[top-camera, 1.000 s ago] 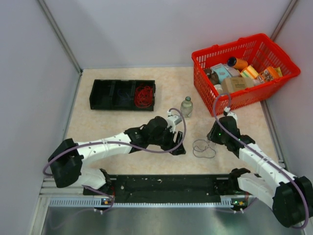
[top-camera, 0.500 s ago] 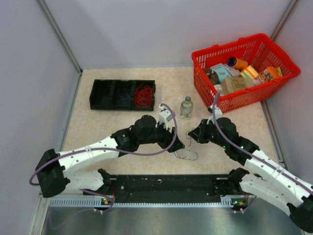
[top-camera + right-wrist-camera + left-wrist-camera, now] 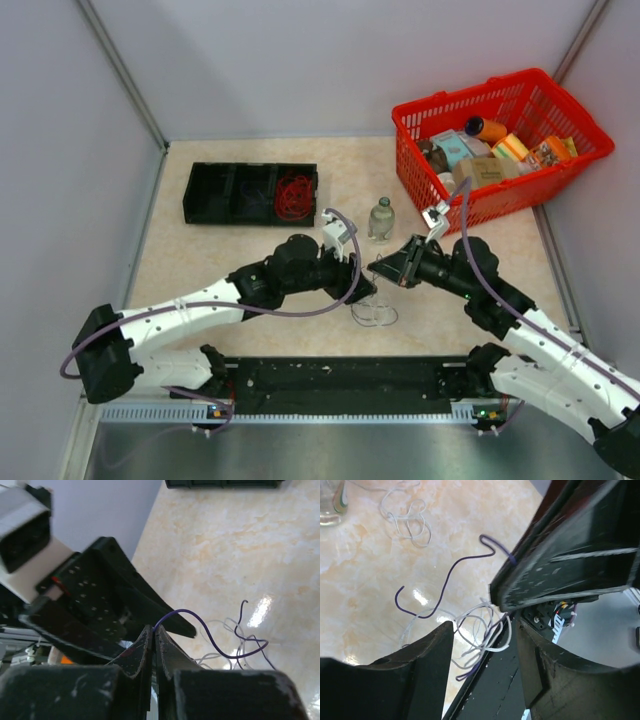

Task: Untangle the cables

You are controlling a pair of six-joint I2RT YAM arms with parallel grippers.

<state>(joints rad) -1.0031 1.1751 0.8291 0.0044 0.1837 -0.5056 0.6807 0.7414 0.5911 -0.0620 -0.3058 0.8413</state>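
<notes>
The counter is a glossy, cream stone-patterned sheet with pale orange veining that throws back bright glints of light. It is boxed in by smooth, plain grey-lilac walls with metal strips in the corners. A black mounting rail runs along its near edge.

At the back left lies a long matte black tray split into three compartments, and a loopy red cable bunch fills the right-hand one. At the back right stands a red plastic lattice basket packed with boxes and packets. A small clear bottle stands upright between the tray and the basket.

Over the middle of the counter, near the rail, a loose tangle of thin white and violet wires hangs in the air where the two arms meet. The right tool has its black, scuffed fingers pressed together on the dark violet cable. That cable arches up from the pinch and curves down to the tangle. The left tool stands just beside it with a clear gap between its two fingers. The tangle shows through that gap and nothing is clamped. The white cable in small curls is part of the same tangle.
</notes>
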